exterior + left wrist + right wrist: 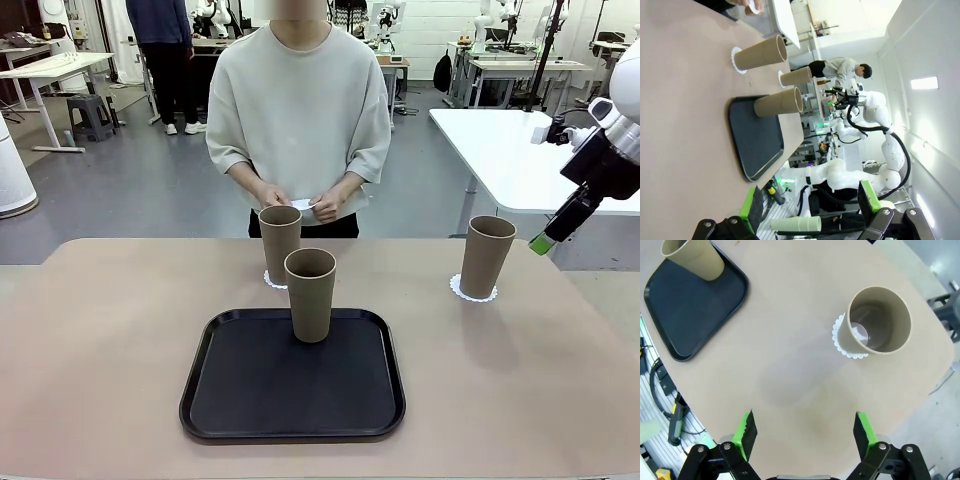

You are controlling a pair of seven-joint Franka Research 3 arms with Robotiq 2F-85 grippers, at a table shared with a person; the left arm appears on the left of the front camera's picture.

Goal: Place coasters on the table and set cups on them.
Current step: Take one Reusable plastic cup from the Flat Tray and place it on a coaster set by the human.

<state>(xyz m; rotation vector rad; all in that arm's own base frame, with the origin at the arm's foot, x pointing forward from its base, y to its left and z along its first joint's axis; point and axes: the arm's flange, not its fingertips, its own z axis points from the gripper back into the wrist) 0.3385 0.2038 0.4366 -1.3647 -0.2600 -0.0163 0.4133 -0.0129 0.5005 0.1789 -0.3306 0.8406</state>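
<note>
3 cups are seen standing upright here. 1 cup (310, 295) is parked on the black tray (292, 400), right at the tray's 12 o'clock edge. A 2nd cup (280, 243) is set just past it, at about 11 o'clock from the tray, on a lacy coaster (272, 281) laid on the surface (100, 350). The 3rd cup (487, 257) is found out at 2 o'clock from the tray, also on a coaster (470, 293), well apart from the other 2. A small white piece (301, 204) is held between the person's hands (328, 208) over at the 12 o'clock side. The right claw (541, 243) is hung in the air at about 3 o'clock of that 3rd cup, nothing touched. In its wrist view the fingers (747, 432) are spread wide with nothing between them. The left claw (810, 202) is spread apart too, and nothing is gripped.
</note>
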